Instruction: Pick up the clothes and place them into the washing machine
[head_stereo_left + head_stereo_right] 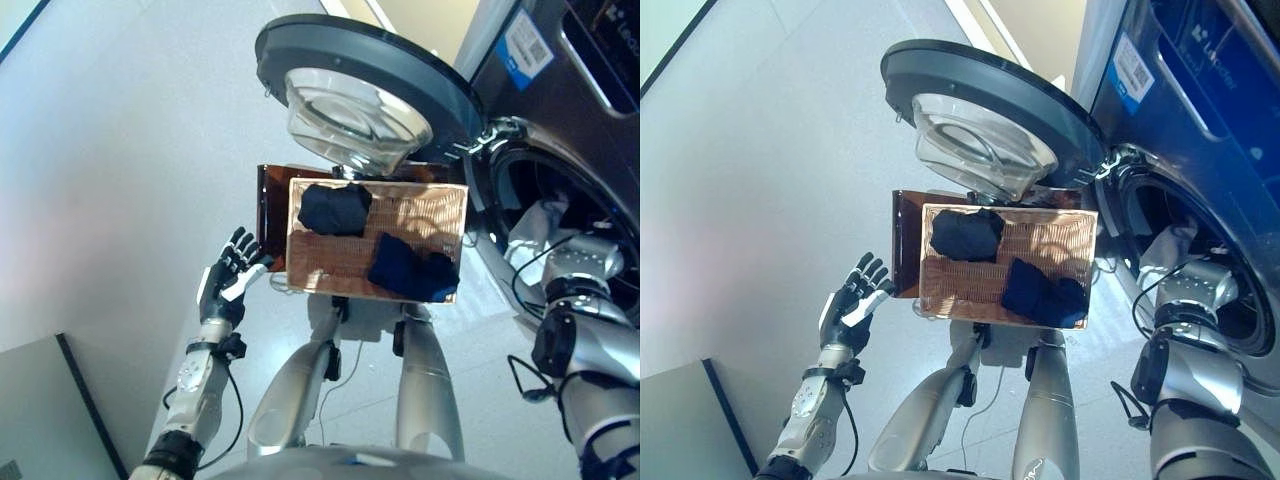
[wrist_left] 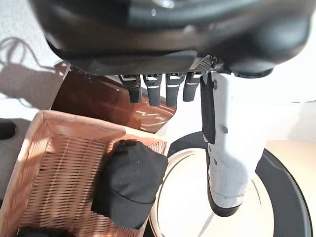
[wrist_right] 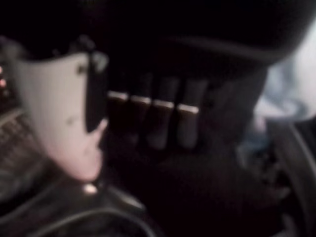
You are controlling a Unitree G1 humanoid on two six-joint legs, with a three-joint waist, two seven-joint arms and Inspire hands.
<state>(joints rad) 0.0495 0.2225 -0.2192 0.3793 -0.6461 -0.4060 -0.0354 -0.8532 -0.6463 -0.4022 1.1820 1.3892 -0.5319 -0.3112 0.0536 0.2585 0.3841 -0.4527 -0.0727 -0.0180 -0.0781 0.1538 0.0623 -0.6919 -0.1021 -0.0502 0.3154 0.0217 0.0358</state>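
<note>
We see a brown board (image 1: 272,215) lying flat under the woven tray (image 1: 420,215), its glossy face catching light. Below lies pale grey floor (image 1: 120,180), with a dark-edged panel (image 1: 50,410) at the lower-left corner.

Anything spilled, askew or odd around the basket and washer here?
Nothing stands out. Two dark clothes lie inside the wicker basket, none on the floor. The washer door hangs open. The left hand is open beside the basket; the right arm reaches into the drum.
</note>
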